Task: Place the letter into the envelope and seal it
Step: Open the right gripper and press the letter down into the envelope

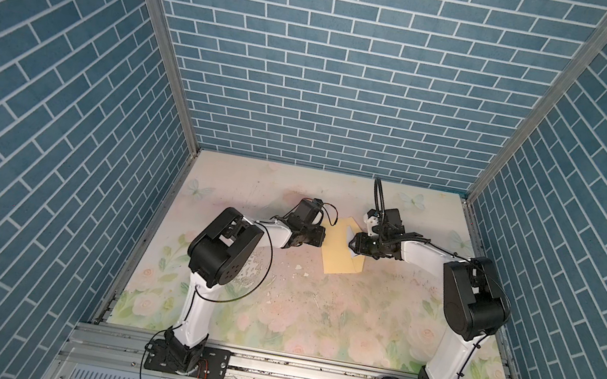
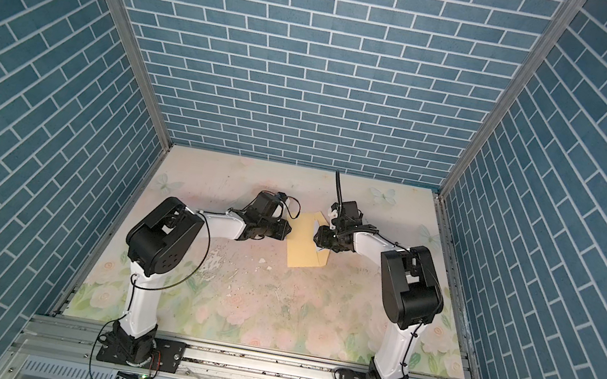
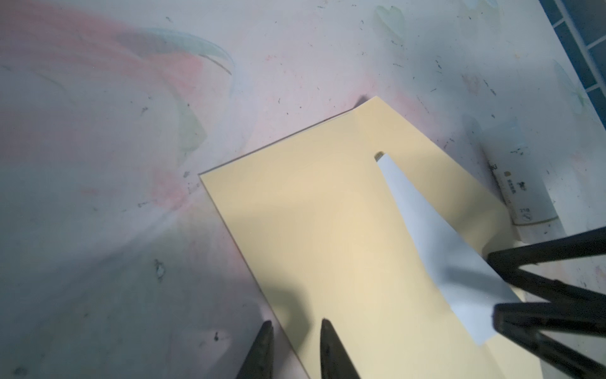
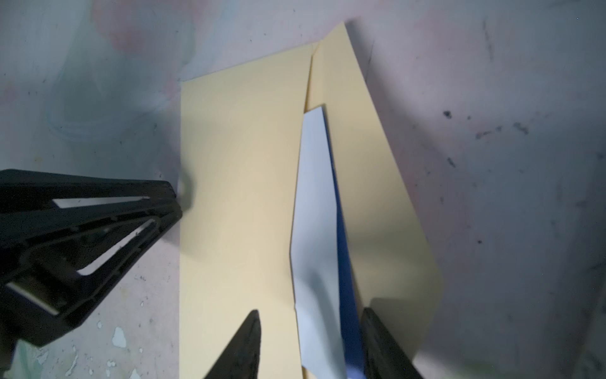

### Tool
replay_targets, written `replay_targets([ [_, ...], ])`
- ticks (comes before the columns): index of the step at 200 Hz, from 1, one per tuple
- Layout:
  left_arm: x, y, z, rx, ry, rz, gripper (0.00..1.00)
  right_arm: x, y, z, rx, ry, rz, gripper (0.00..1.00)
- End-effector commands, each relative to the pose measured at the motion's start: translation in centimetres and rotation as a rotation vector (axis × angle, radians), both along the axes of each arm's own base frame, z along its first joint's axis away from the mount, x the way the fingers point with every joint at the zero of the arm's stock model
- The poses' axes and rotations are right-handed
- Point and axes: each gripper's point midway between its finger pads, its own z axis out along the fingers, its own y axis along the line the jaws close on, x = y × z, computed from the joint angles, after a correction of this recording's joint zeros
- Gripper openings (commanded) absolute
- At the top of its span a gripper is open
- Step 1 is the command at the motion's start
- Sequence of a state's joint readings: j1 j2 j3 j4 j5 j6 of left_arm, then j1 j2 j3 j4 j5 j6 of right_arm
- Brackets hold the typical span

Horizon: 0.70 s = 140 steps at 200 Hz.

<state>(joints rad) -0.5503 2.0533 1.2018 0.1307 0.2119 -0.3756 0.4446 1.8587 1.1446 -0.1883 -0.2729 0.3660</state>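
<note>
The left gripper (image 3: 295, 323) is seen with its fingers only a little apart, and nothing is clamped between them. The long edge of the envelope (image 3: 328, 246) runs through the narrow gap, so that one fingertip is set over the paper and the other over the bare table (image 1: 274, 299). Whether the tips are pressed down cannot be told. The right gripper (image 4: 311, 313) is spread wider, and the protruding end of the letter (image 4: 314, 197) is straddled by its fingers without being pinched.

In both top views the grippers are faced toward each other across the envelope, at the far middle of the table.

The cell is enclosed on three sides by blue brick-patterned walls (image 1: 313, 74). The table is covered with a pale floral print, scuffed and speckled. The envelope is laid flat with its flap (image 4: 377, 197) open and turned outward. The letter is tucked partly into the pocket, its white back and a dark blue strip left exposed at the mouth. A white glue stick (image 3: 524, 197) is laid on its side just beside the flap's slanted edge, near the right gripper's fingers. Small white scraps (image 1: 298, 267) are scattered near the envelope's nearer end.
</note>
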Motion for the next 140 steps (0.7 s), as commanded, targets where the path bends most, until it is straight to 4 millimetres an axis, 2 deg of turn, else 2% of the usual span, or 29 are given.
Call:
replay_targets([
  [1, -1.7, 1.7, -0.6, 0.064, 0.050, 0.006, 0.29, -0.7, -0.7, 1.5, -0.066, -0.007, -0.001, 0.58],
  [32, -1.9, 1.7, 1.8, 0.042, 0.011, 0.006, 0.35, -0.5, -0.5, 2.6, -0.093, -0.034, 0.007, 0.61],
  [58, -2.3, 1.8, 2.8, 0.007, 0.001, 0.015, 0.42, 0.2, -0.1, 2.8, -0.092, -0.036, 0.002, 0.62],
  [91, -2.8, 1.5, 2.3, -0.022, 0.025, 0.019, 0.48, 1.3, 0.6, 2.0, -0.095, -0.023, 0.002, 0.62],
  [140, -3.3, 0.8, 1.0, -0.053, 0.068, 0.013, 0.49, 2.2, 0.7, 0.1, -0.117, 0.003, -0.012, 0.56],
])
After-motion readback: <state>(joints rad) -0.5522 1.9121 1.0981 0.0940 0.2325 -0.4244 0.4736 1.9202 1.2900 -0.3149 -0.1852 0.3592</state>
